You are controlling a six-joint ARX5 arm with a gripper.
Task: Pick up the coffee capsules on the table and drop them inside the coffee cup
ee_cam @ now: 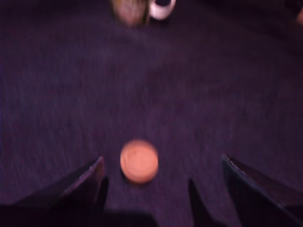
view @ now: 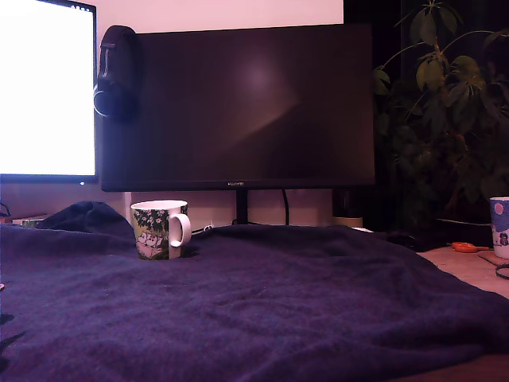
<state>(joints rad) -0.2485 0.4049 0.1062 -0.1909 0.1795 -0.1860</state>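
Note:
The wrist view is blurred. A small round coffee capsule (ee_cam: 138, 161) with a peach-orange face lies on the dark purple blanket covering the table (ee_cam: 189, 94). My gripper (ee_cam: 163, 176) is open just above the blanket. The capsule sits between the dark fingers (ee_cam: 90, 177), closer to one of them and touching neither. Further off in the same view is the coffee cup (ee_cam: 142, 9), cut by the frame edge. The exterior view shows this white mug (view: 159, 229) with its green picture and loop handle standing upright on the blanket (view: 278, 302). Neither gripper nor capsule shows there.
Behind the mug stands a large dark monitor (view: 238, 103), with a bright screen (view: 44, 87) and hanging headphones (view: 118, 72) at the exterior view's left. At its right are a plant (view: 445, 95), a pale blue cup (view: 499, 227), an orange object (view: 469, 247) and a bare desk corner (view: 469, 270).

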